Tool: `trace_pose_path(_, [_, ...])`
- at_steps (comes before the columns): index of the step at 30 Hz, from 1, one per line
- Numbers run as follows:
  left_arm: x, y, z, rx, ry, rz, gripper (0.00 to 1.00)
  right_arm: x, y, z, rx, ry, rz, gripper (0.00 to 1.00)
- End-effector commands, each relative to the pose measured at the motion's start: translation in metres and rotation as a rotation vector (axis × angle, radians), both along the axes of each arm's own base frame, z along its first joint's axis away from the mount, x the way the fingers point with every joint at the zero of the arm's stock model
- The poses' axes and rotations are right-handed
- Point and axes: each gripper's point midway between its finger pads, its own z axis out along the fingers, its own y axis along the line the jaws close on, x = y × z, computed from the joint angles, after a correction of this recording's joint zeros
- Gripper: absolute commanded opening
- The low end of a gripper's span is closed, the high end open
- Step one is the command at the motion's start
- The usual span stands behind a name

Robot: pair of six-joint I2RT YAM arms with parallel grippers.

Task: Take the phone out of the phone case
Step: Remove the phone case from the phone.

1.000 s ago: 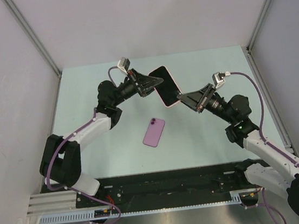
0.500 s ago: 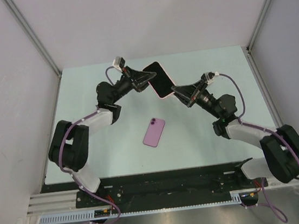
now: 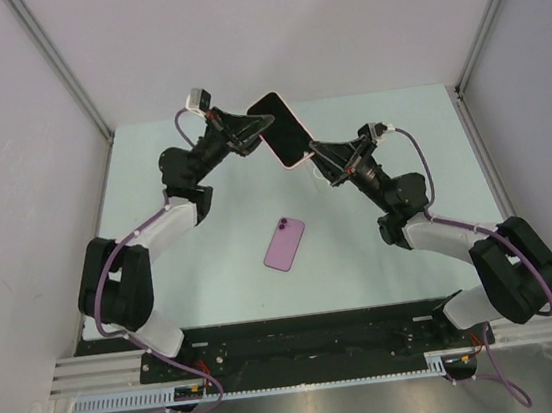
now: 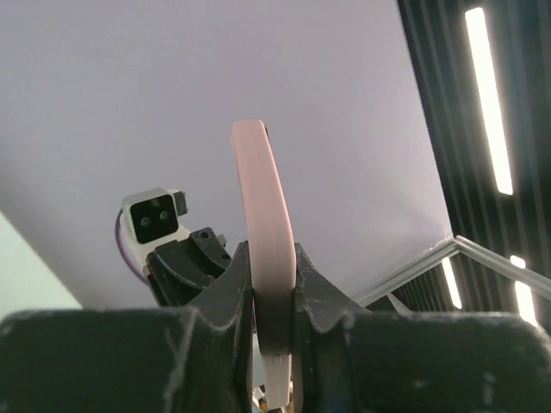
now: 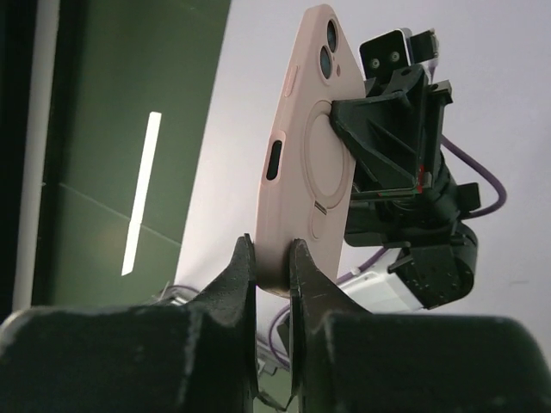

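Observation:
A phone in a pale pink case [image 3: 282, 130], dark screen up, is held in the air over the far middle of the table. My left gripper [image 3: 264, 125] is shut on its left edge, and my right gripper [image 3: 312, 152] is shut on its lower right corner. The left wrist view shows the case [image 4: 263, 215] edge-on, clamped in the left gripper [image 4: 274, 288]. The right wrist view shows the case's back [image 5: 310, 155] with its camera cutout, pinched at the bottom corner by the right gripper [image 5: 271, 258], with the left gripper [image 5: 387, 146] behind it.
A purple phone-shaped item [image 3: 285, 244] with a camera corner lies flat on the pale green table [image 3: 161, 251], below the held phone. Grey walls with metal posts [image 3: 63, 71] enclose the table on three sides.
Both grippers have carried the pink-cased phone farther from the bases and to the left, and higher. The right arm has moved inward. The purple item has not moved.

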Motion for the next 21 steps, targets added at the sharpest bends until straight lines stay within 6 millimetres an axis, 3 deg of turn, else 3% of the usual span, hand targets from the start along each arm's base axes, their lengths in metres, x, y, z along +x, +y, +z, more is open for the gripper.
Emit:
trace_pose_path(1, [-0.117, 0.009, 0.106, -0.161, -0.467, -0.168, 0.00, -0.037, -0.012, 0.077, 0.283, -0.159, 0.104, 0.00])
trace_pose_path(10, [-0.146, 0.019, 0.136, -0.157, -0.567, -0.165, 0.00, -0.039, -0.005, 0.083, 0.323, -0.138, 0.127, 0.00])
trace_pose_path(21, [-0.168, 0.029, 0.155, -0.163, -0.634, -0.160, 0.00, -0.047, 0.007, 0.101, 0.361, -0.164, 0.155, 0.00])
